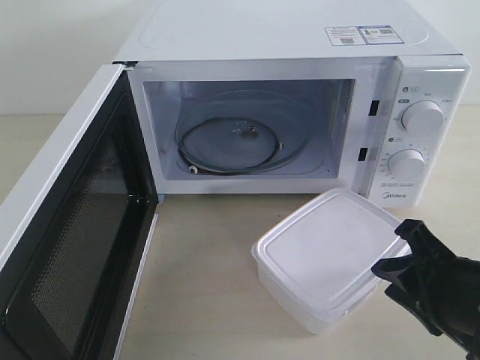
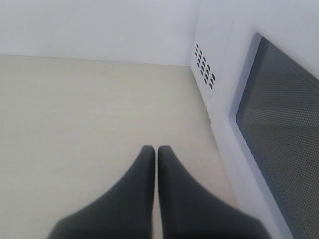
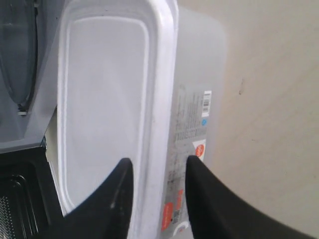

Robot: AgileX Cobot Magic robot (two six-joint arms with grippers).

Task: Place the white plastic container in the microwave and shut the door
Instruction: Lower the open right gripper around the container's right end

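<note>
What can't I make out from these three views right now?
- Left end effector: absent from the exterior view; only its wrist view shows it, fingers shut together.
- Container: its label is too blurred to read.
- Right end effector: arm cut by the exterior view's edge.
- Door: lower part cropped in the exterior view.
</note>
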